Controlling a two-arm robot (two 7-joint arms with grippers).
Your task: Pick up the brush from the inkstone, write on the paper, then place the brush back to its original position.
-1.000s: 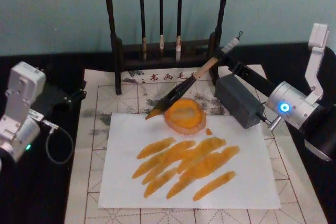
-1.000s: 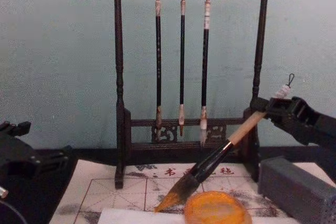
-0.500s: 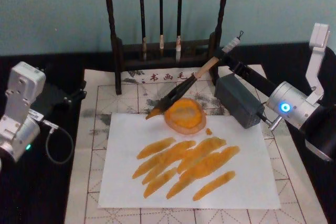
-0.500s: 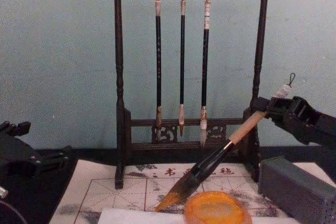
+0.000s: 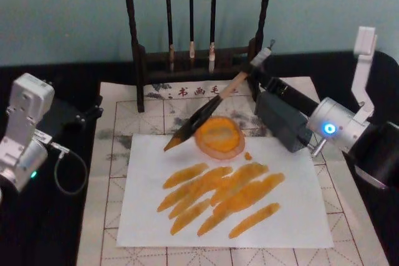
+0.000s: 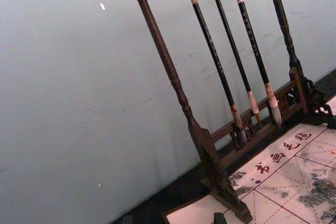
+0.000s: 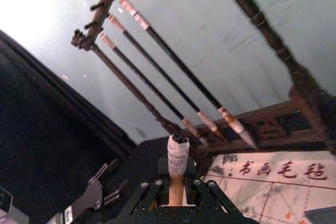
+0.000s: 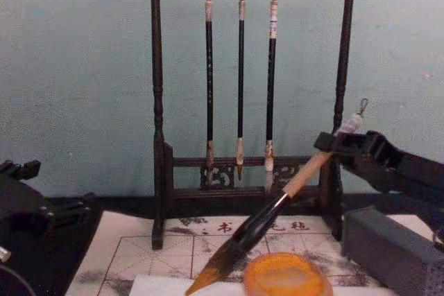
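One brush (image 5: 211, 108) in play: thick, pale tan wooden upper handle, glossy black lower section, dark bristles going orange-brown at the tip, white end cap with a loop. Right tool (image 5: 259, 63) is clamped on the tan handle just under the cap; right wrist view has the cap poking up between the gripping fingers (image 7: 155, 186). Brush is tilted, with the cap high and behind-right of the inkstone (image 5: 219, 136) and the black section by the inkstone's far-left rim. Its tip is low, just left of the inkstone near the paper (image 5: 293, 216)'s far edge. Can't tell if the tip touches the paper.

Inkstone: round, shallow, orange-yellow, raised rim, sits on the paper's far edge. Orange strokes (image 5: 218, 194) cover the paper on the inkstone's near side. Grey block (image 5: 280, 119) just right of the inkstone. Rack (image 5: 134, 42) with three thin brushes (image 5: 191, 10) stands behind it. Left tool (image 5: 78, 115) is parked over the bench (image 5: 50, 228), well left of the inkstone; it's open and empty.
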